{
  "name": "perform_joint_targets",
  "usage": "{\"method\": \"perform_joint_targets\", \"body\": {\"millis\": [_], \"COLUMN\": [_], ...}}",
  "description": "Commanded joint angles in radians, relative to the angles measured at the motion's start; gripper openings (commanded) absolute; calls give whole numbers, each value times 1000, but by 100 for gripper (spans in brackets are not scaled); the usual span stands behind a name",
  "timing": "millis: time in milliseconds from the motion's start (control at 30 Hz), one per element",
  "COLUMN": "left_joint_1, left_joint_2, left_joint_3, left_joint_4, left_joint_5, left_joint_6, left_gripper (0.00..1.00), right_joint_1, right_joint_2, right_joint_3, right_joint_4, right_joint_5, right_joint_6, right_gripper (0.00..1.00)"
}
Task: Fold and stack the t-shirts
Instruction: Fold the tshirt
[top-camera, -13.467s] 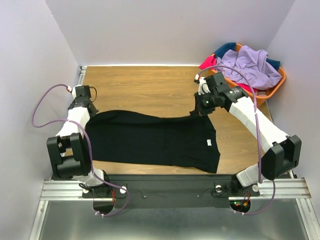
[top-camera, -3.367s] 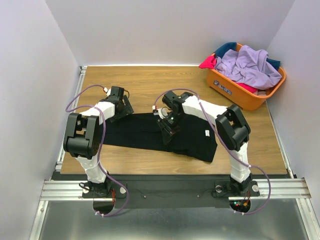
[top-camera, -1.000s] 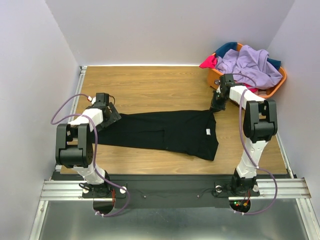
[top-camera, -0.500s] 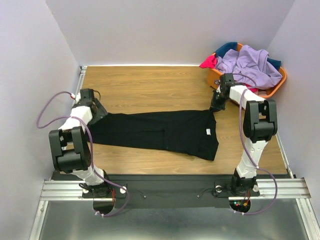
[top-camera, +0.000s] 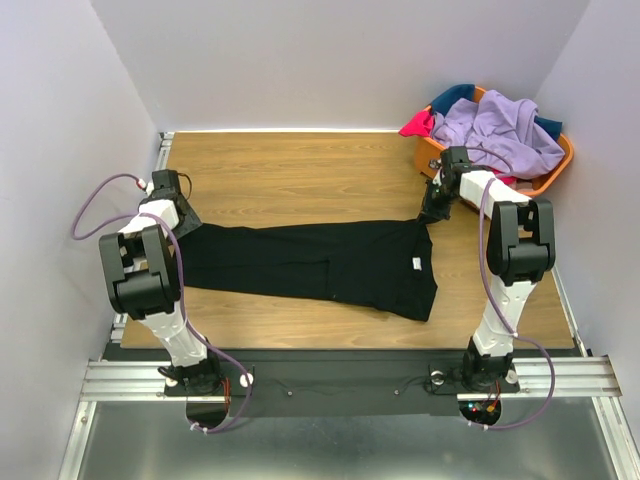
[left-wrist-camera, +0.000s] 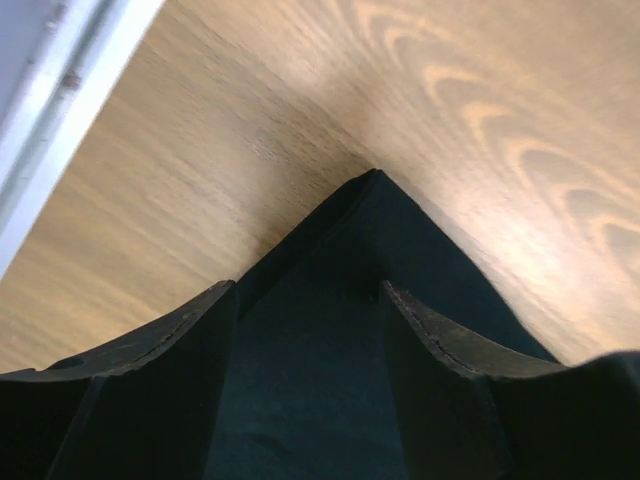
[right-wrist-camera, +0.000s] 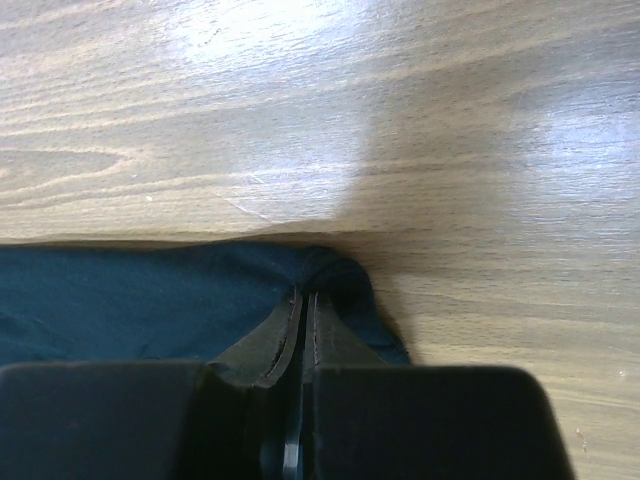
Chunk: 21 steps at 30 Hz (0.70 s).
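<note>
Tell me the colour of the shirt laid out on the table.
The t-shirt is black, with a small white label. The top external view shows it best.

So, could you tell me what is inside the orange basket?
A lavender shirt lies on top, with pink-red cloth and teal cloth showing at its edges; anything deeper in the orange basket is covered.

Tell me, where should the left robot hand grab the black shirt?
Probably at its pointed left-end corner, from above, one finger on each side of the tip. The black t-shirt lies flat, so only corners pinch up easily. The left gripper hangs open there; the right gripper pinches the opposite end.
</note>
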Motion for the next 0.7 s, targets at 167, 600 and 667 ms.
{"method": "perform_joint_targets", "body": {"millis": [167,600,667], "left_joint_1": [12,26,26], "left_joint_2": [36,116,124], "left_joint_3": [57,112,121], "left_joint_4": [28,31,32], "left_joint_5": [-6,-7,2], "left_joint_6": [50,50,50], "left_gripper": [55,48,48], "right_joint_1": [-43,-42,-42], "right_joint_2": [-19,-2,0], "right_joint_3": [32,37,36], "right_joint_4": [87,87,87], "right_joint_5": [14,-1,-4], "right_joint_6": [17,18,17], "right_gripper": [0,0,0]}}
